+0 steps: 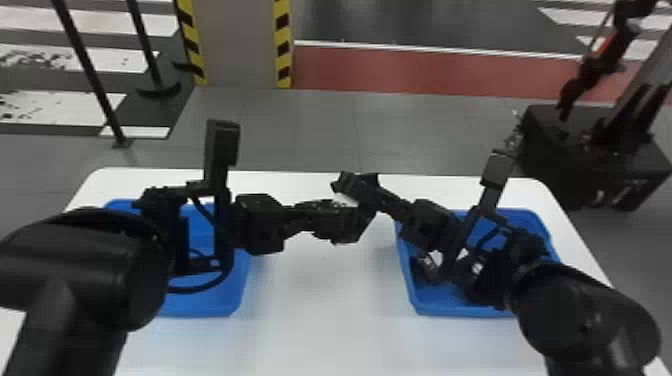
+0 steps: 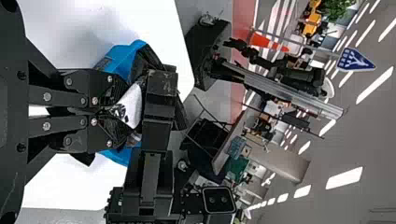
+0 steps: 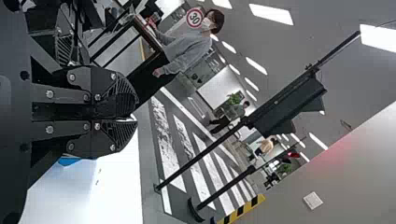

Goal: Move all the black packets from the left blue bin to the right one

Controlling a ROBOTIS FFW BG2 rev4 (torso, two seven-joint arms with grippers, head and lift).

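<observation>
Passing the black packet (image 2: 134,103) at twelve o'clock over the bench (image 1: 325,320), the left end effector (image 2: 120,112) and right end effector (image 3: 132,120) both seem closed on it, so next the left should release.

Two blue bins, one left (image 1: 232,295) and one right (image 1: 415,300), share one white surface (image 1: 320,320) with two black arms, left (image 1: 85,270) and right (image 1: 585,310). At least one packet (image 2: 132,105) is in view; the right bin's contents are too hidden to count. Beyond stand two dark poles (image 1: 85,65) (image 1: 145,45), one column (image 1: 240,45), one orange cone (image 2: 268,43) and two signs, one triangular (image 2: 355,59), one round (image 3: 194,17).
</observation>
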